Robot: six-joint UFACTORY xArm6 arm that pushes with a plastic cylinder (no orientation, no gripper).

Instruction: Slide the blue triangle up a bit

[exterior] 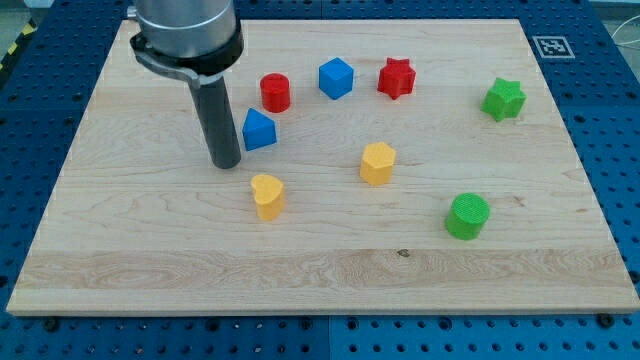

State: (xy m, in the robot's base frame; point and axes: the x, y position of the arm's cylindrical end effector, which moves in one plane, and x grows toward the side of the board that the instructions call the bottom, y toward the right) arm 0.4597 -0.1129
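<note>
Beyond the green cylinder (467, 215) nearest the lens, my tip (226, 163), a bare rod holding nothing, rests just left of the blue triangle (259, 130), one of eight blocks: two each of blue, red, yellow, green.

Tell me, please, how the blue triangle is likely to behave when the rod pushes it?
The blue triangle looks rigid and squat, so it should slide rather than tip. Its slanted sides may make it rotate off my tip, now at its lower left. The red cylinder above could block it.

No legible text; fiducial marker (549, 46) beside board (330, 270).
</note>
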